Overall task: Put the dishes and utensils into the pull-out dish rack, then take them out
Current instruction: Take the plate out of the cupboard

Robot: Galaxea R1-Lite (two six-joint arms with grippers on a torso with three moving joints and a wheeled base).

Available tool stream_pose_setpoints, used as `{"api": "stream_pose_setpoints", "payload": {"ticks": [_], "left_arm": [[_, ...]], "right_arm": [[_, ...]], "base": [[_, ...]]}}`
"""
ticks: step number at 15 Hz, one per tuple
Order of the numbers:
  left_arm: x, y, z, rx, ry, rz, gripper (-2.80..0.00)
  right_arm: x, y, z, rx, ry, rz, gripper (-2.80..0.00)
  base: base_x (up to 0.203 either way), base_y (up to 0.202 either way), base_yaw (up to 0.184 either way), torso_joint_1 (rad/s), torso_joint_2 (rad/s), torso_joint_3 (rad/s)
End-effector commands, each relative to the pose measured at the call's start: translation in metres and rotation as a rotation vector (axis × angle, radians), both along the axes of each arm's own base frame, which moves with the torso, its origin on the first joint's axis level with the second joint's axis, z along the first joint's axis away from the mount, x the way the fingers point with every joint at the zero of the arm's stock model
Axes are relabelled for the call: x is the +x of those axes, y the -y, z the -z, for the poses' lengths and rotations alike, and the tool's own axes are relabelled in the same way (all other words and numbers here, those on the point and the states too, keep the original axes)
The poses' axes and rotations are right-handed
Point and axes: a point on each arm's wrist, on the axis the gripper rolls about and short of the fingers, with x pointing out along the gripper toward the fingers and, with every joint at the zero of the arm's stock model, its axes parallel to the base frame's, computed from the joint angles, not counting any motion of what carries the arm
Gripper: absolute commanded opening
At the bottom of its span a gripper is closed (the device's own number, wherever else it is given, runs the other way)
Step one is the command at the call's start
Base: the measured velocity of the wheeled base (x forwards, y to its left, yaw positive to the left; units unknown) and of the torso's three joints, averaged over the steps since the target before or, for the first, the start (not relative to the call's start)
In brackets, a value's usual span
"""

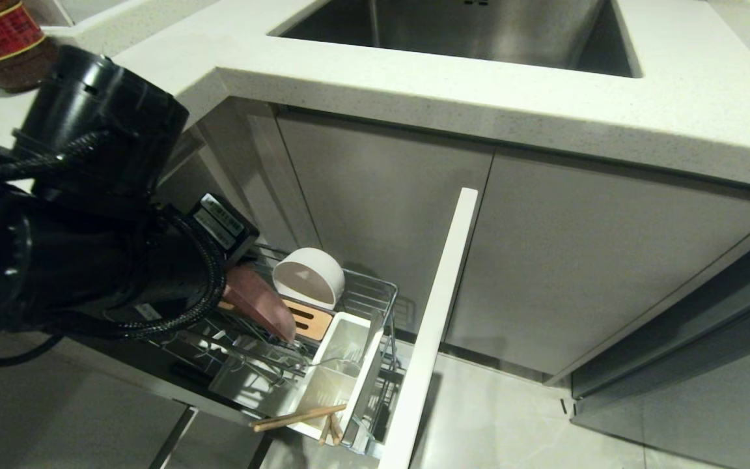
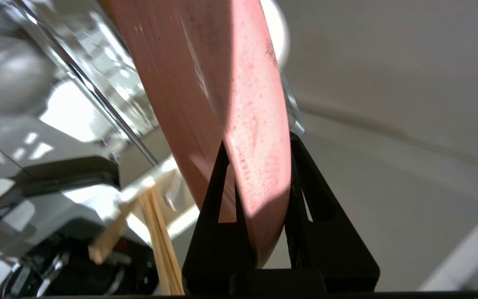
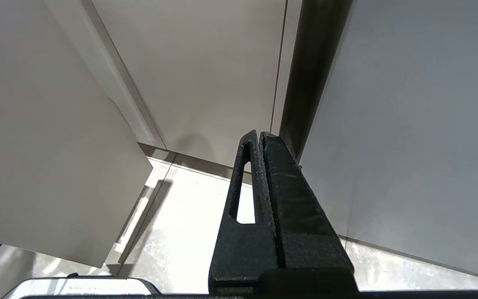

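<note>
The pink plate (image 2: 239, 104) is being gripped by its rim in the left gripper (image 2: 259, 149), one finger pressed to each face, and is being held on edge over the wire slots of the pull-out dish rack (image 1: 375, 290). The white bowl (image 1: 310, 277) is being kept on its side at the rack's far end. The chopsticks (image 1: 297, 415) are being cradled across the white cutlery caddy (image 1: 349, 365). The right gripper (image 3: 259, 137) is being kept pressed closed, empty, beside a cabinet door.
</note>
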Motion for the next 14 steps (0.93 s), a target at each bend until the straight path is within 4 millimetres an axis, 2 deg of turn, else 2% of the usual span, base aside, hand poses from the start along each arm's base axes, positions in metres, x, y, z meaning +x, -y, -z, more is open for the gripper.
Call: {"api": "stream_pose_setpoints", "payload": {"ticks": [1,4,7,14], "left_arm": [[-0.018,-0.001,-0.024,-0.056,0.045,0.056,-2.80],[-0.036,-0.001,-0.044,-0.068,0.067,0.129,-2.80],[-0.057,-0.012,-0.074,-0.072,0.159,0.220,-2.80],[-0.093,-0.056,-0.141,-0.033,0.451,0.285,-2.80]], "right_arm": [[0.002,0.000,0.007,0.000,-0.026,0.000,-2.80],[0.002,0.000,0.007,0.001,-0.026,0.000,-2.80],[0.002,0.000,0.007,0.000,-0.026,0.000,-2.80],[0.002,0.000,0.007,0.000,-0.026,0.000,-2.80]], "base": [[0.000,0.000,0.000,0.000,0.00,0.000],[0.000,0.000,0.000,0.000,0.00,0.000],[0.000,0.000,0.000,0.000,0.00,0.000],[0.000,0.000,0.000,0.000,0.00,0.000]]}}
